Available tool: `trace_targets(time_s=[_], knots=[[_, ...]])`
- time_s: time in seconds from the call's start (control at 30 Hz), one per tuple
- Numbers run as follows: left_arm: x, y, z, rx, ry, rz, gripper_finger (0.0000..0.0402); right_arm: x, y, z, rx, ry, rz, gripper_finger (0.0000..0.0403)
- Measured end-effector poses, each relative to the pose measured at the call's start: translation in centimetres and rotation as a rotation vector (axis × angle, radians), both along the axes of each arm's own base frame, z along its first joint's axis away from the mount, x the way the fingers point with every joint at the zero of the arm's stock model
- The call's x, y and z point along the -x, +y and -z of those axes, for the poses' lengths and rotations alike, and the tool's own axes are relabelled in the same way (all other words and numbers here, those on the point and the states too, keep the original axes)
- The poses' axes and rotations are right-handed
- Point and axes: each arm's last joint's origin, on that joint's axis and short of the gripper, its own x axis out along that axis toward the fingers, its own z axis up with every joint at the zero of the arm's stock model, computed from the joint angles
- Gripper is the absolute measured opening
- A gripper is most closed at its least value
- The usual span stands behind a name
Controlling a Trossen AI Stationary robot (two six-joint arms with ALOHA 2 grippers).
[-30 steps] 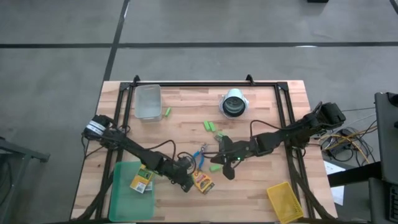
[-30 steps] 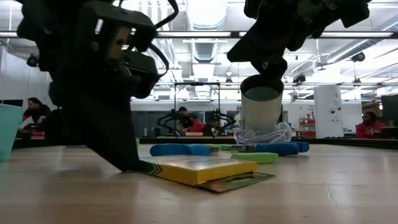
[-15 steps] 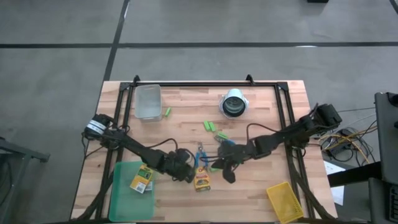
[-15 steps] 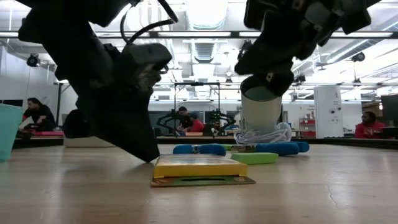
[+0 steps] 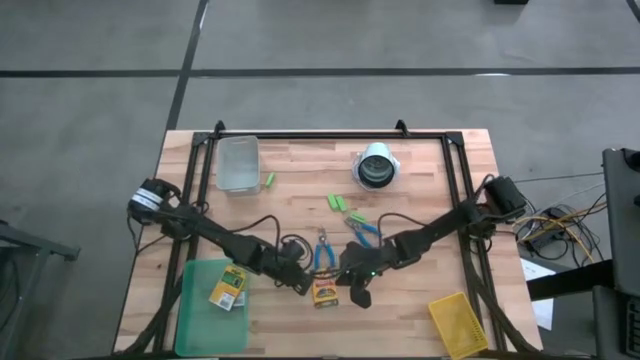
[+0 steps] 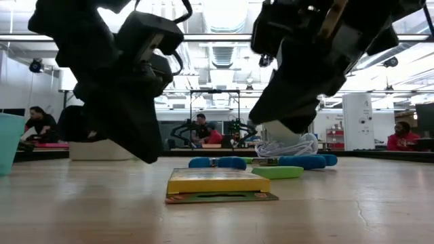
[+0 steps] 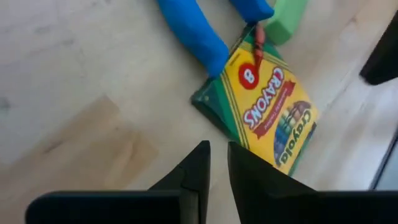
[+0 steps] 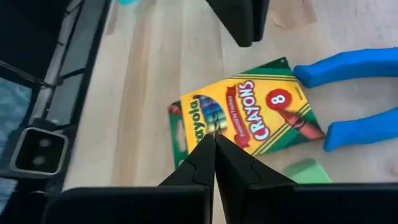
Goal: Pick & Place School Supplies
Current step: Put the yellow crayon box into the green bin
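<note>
A yellow-and-green crayon box (image 5: 325, 292) lies flat on the table between my two grippers. My left gripper (image 7: 217, 152) is shut and hangs just off the box's left side (image 6: 152, 157), clear of the table. My right gripper (image 8: 214, 142) is shut and hovers above the box's right edge (image 6: 271, 127) without touching it. Blue-handled pliers (image 5: 323, 253) lie just beyond the box, with a light-green eraser block (image 8: 305, 171) beside them. Another crayon box (image 5: 228, 288) lies in the green tray (image 5: 200, 315).
A second pair of pliers (image 5: 363, 230) and green blocks (image 5: 338, 204) lie toward the table's middle. A clear container (image 5: 238, 163) and a tipped cup (image 5: 377, 167) stand at the far side. A yellow bin (image 5: 458, 322) sits at the near right.
My left gripper pushed the crayon box's left corner, turning the box about on the table from skewed to square, then rose and drew back off it. My right gripper has come down and toward the near left, over the box.
</note>
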Motion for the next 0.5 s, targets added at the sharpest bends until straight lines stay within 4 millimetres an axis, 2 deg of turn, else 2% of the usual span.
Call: trace_targets(time_s=[0.23,0.5], knots=[[-0.1,-0.2,0.2,0.034,-0.052,0.003,0.006,-1.1,0.4,1.4,0.014,0.032,0.002,0.0008],[1.0,0.1,1.7,0.165,0.01,-0.012,0.006,-1.3,0.2,1.3,0.055,0.009,0.063,0.0008]])
